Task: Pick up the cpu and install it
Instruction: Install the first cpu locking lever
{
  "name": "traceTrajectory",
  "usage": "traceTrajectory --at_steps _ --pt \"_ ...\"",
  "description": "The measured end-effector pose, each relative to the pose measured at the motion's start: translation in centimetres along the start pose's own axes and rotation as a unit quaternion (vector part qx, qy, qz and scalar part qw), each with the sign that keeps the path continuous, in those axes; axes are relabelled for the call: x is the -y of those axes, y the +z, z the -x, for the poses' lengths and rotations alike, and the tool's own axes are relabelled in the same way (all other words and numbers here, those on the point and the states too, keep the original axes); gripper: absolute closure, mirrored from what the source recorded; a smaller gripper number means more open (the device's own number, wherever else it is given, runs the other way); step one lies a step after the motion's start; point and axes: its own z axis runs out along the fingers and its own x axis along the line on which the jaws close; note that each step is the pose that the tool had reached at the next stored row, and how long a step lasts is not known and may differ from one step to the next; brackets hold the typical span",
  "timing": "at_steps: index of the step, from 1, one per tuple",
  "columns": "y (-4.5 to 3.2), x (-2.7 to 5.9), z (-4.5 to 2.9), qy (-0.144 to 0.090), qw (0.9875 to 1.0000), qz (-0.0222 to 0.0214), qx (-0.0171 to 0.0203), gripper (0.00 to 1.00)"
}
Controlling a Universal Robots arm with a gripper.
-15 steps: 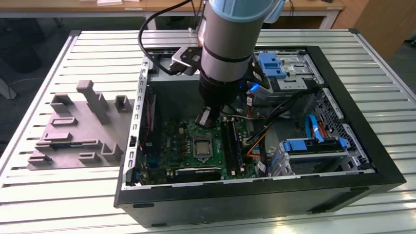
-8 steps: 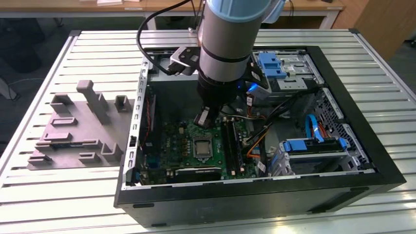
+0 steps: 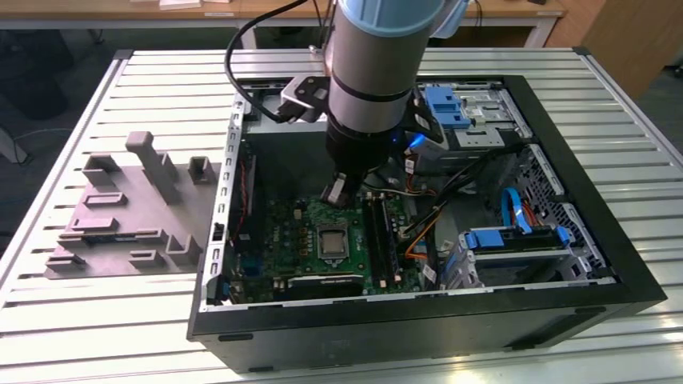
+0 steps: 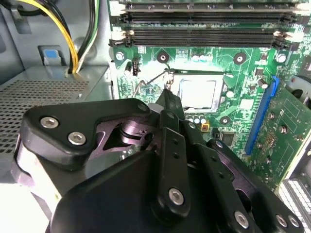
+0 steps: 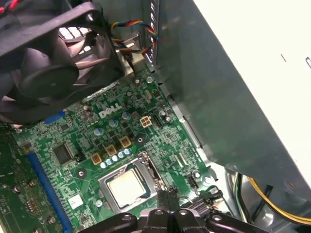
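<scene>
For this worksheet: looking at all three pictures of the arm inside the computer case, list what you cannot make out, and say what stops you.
- Whether the cpu is locked down: no view settles it.
- The depth of the gripper fingertips' contact with the socket lever: neither wrist view settles it.
- The motherboard behind the arm: hidden in the exterior view.

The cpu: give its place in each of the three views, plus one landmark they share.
Exterior view: the cpu sits in the socket at the middle of the green motherboard, below the arm.
Second wrist view: the cpu lies in the socket just beyond the gripper.
First wrist view: the cpu lies in the socket, next to the gripper.
Shared landmark: the blue expansion slot in both wrist views.
</scene>
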Motion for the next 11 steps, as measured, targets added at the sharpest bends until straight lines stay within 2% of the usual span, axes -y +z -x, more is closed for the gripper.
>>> traceTrajectory --at_steps 11 --pt "0.10 1.09 1.44 0.000 1.0000 -0.0001 0.0000 0.89"
